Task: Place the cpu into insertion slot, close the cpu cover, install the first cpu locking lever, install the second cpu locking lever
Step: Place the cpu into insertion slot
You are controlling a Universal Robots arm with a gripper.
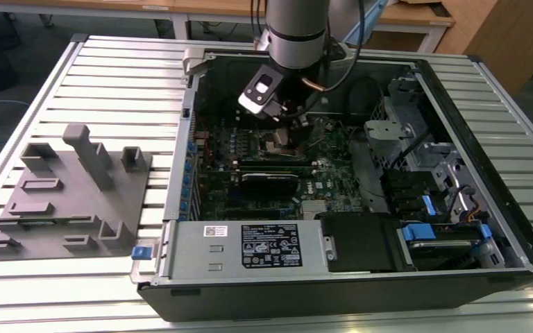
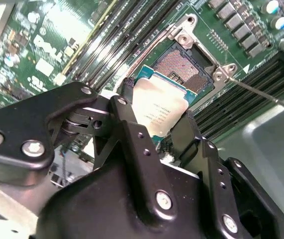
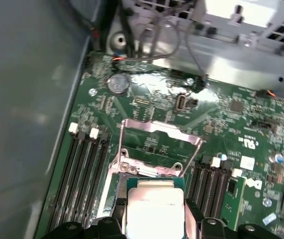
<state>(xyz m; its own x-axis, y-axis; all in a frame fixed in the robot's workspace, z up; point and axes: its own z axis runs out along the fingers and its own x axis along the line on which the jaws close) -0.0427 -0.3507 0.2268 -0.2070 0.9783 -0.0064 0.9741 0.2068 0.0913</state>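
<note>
Silver-grey square cpu [image 2: 157,107], pinched in the black gripper [image 2: 154,110], hangs over the dark, silver-rimmed insertion slot [image 1: 279,143] at the exterior view's upper centre; the first wrist view adds the thin silvery cpu cover [image 3: 161,128], raised.

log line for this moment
gripper: shut on cpu | cpu: over insertion slot, not seated | cpu cover: raised open

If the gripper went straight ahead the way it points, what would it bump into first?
Probably the open socket. The gripper, shut on the chip, points at its dark pin field in the second wrist view. Depth is hard to judge.
</note>
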